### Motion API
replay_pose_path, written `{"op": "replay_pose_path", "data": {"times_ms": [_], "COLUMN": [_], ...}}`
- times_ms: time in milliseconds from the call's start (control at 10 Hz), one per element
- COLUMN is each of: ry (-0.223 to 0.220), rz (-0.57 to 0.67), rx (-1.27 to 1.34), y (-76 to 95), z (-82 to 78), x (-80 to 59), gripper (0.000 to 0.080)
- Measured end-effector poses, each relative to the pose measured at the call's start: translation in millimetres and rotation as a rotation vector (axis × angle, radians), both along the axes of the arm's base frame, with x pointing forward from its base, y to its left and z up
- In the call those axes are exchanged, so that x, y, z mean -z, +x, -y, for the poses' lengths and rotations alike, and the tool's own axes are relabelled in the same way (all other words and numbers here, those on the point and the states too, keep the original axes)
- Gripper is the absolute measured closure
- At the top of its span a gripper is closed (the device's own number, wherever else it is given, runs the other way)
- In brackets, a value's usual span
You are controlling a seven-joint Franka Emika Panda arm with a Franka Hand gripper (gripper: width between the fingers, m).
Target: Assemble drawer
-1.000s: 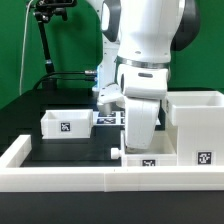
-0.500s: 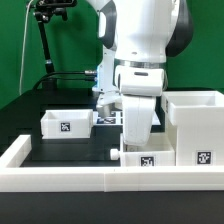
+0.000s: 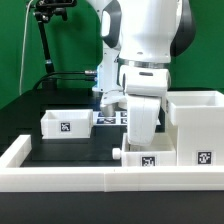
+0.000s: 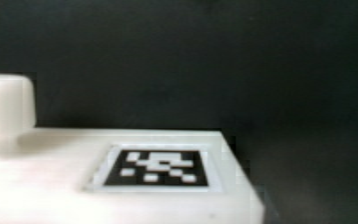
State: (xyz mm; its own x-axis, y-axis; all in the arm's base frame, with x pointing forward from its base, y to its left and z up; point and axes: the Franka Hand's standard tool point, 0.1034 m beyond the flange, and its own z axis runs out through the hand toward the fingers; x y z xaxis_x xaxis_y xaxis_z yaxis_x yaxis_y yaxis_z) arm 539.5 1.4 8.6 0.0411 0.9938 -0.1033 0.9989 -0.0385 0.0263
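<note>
The large white drawer case (image 3: 196, 127) stands at the exterior view's right. One small white tray (image 3: 66, 124) with a tag sits at the left. A second small tray (image 3: 147, 158) with a knob (image 3: 117, 153) sits by the front rim, against the case. My gripper (image 3: 141, 143) hangs straight down onto this tray, and its fingers are hidden by the hand and the tray wall. The wrist view shows the tray's tagged face (image 4: 158, 168) and its knob (image 4: 2, 110) very close, with no fingers in sight.
A low white rim (image 3: 60, 180) edges the black table at the front and left. The marker board (image 3: 108, 117) lies behind the arm. A black stand (image 3: 45, 40) with cables rises at the back left.
The hand swayed slightly to the exterior view's left and back to the right above the front tray. The tray has stayed nearly in place.
</note>
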Motion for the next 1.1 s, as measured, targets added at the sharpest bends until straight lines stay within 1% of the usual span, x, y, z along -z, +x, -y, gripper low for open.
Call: {"op": "replay_pose_path", "data": {"times_ms": [100, 400, 700, 800, 1100], "ry": [-0.001, -0.001, -0.009, -0.009, -0.011], "rz": [0.001, 0.001, -0.011, -0.014, -0.020], "rx": [0.006, 0.007, -0.020, -0.027, -0.031], "y": [0.1, 0.1, -1.4, -1.2, -1.5], "z": [3.6, 3.6, -0.3, -4.2, -4.2], "x": [0.2, 0.2, -0.4, -0.7, -0.5], "gripper": [0.0755, 0.0755, 0.0755, 0.0755, 0.0755]}}
